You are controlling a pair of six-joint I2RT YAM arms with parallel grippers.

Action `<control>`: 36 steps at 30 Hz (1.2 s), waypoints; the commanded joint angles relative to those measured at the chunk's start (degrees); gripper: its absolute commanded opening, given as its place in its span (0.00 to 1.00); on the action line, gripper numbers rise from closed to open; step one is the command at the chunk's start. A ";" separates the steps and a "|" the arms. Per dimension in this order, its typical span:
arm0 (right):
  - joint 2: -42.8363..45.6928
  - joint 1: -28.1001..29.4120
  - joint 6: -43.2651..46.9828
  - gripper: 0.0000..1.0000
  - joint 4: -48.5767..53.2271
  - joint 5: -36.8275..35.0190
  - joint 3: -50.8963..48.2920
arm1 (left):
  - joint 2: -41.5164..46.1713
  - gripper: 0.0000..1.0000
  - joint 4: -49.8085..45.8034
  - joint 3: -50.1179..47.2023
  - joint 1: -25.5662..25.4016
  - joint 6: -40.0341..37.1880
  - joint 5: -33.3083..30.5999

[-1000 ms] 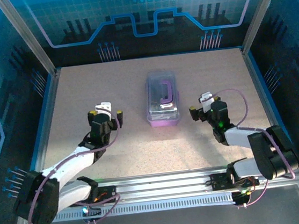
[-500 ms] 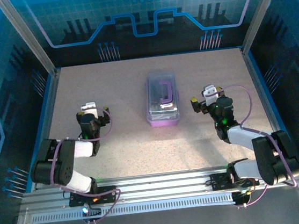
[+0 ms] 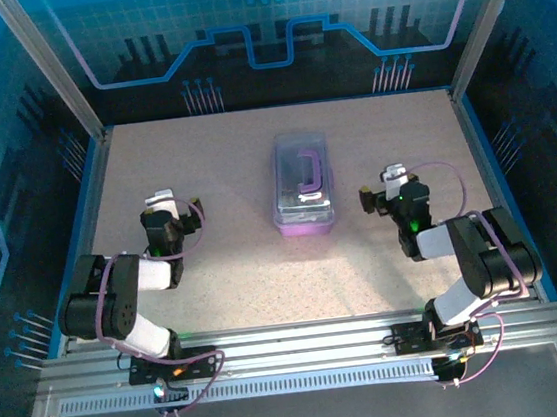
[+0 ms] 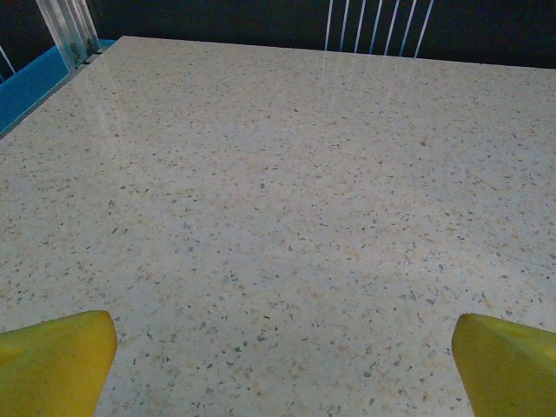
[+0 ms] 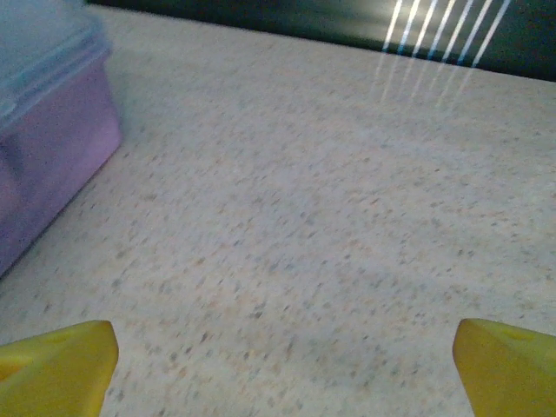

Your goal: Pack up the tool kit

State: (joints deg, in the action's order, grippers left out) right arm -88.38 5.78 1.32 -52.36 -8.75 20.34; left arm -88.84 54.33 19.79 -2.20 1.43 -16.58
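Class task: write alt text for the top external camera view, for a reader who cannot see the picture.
A small purple tool kit with a clear lid, closed, sits at the middle of a speckled beige table. Two robot arms flank it, the left end effector and the right end effector both open, empty and apart from the case.
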 commanded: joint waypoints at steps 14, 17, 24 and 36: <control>-0.04 -0.38 -1.18 1.00 -0.77 -2.51 1.55 | 0.07 1.00 0.61 0.95 0.48 0.67 1.21; -0.04 -0.34 -1.18 1.00 -0.80 -2.51 1.55 | 0.07 0.99 0.61 0.95 0.44 0.67 1.23; -0.04 -0.40 -1.20 1.00 -0.73 -2.50 1.54 | 0.07 0.99 0.63 0.95 0.44 0.68 1.20; -0.04 -0.25 -1.23 1.00 -0.81 -2.64 1.55 | 0.07 0.99 0.10 1.24 0.44 0.73 1.31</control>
State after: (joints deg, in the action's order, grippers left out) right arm -88.38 4.93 -0.03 -52.14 -10.33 21.08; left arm -88.84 54.30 19.79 -2.20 1.56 -16.58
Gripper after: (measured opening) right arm 0.996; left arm 0.994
